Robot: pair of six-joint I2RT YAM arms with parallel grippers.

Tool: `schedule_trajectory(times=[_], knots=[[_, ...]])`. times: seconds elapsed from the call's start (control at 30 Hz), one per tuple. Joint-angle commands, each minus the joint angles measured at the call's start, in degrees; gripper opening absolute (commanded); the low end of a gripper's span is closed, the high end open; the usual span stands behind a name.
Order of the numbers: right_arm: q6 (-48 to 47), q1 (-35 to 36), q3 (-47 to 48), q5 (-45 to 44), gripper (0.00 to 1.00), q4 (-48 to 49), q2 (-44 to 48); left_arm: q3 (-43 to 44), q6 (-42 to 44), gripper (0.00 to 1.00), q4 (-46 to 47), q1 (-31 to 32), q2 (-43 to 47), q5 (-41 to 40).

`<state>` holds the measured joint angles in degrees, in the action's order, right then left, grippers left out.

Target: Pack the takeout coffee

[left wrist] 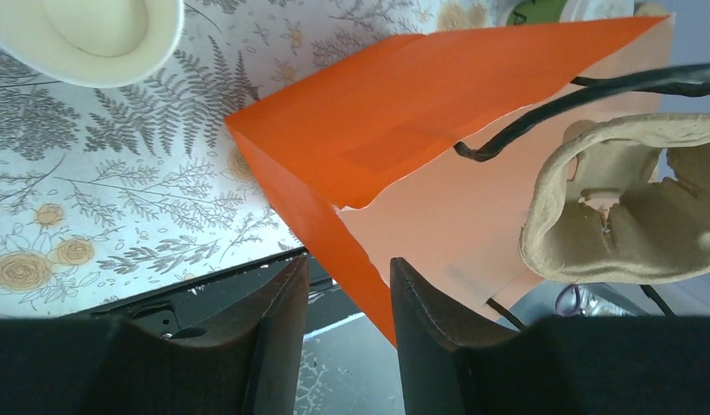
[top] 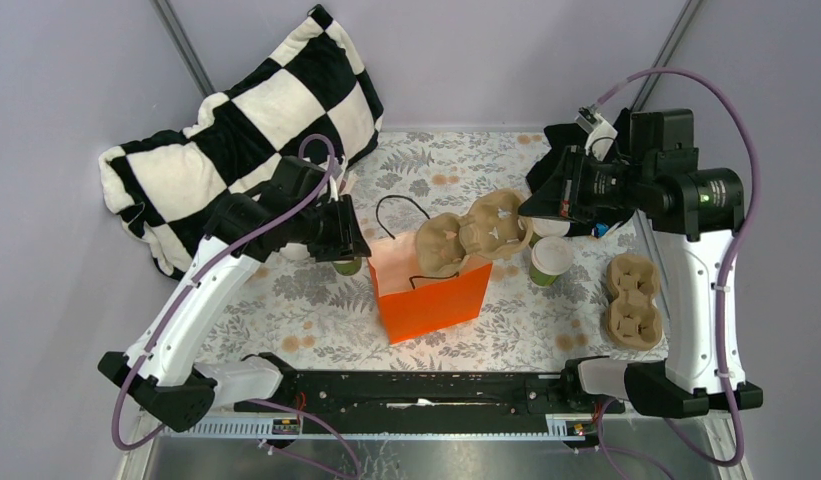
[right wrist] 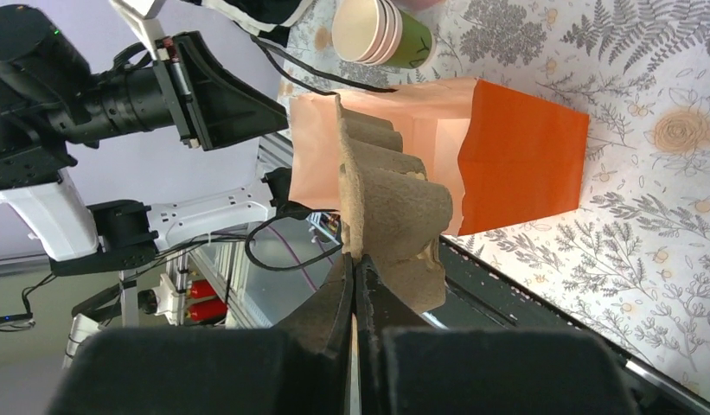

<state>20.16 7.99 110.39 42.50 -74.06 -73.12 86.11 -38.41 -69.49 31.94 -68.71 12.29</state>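
1. The right fingers (right wrist: 327, 322) are clamped shut on the edge of the pulp cup carrier (top: 473, 234). They hang it over the mouth of the orange bag (top: 436, 302), probably so it goes in first as a base.
2. The left fingers (left wrist: 278, 339) stand partly apart astride the bag's left rim without pinching it. This looks meant to steady or spread the opening.
3. The two lidded green cups (top: 552, 258) stand on the surface (top: 316, 312) just right of the bag, not yet packed.
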Motion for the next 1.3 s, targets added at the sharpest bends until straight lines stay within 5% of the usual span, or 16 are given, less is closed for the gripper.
schedule_trajectory(times=[0.0,0.3,0.73,1.27], knots=[[1.2,0.9,1.5,-1.1,0.0,-1.1,-1.8,-0.2,-2.6,0.44,-0.3,0.0,2.7,-7.2],[6.4,5.9,1.2,-6.5,0.0,1.3,-4.7,-5.7,-1.1,0.48,0.0,-0.2,2.4,-7.6],[16.9,23.1,4.3,-23.2,0.0,4.9,-10.8,-14.2,2.1,0.39,7.6,-0.2,0.3,-1.8],[27.9,33.4,-11.9,-31.3,0.0,23.2,-6.3,-17.4,3.5,0.35,9.7,-0.2,0.6,0.3]])
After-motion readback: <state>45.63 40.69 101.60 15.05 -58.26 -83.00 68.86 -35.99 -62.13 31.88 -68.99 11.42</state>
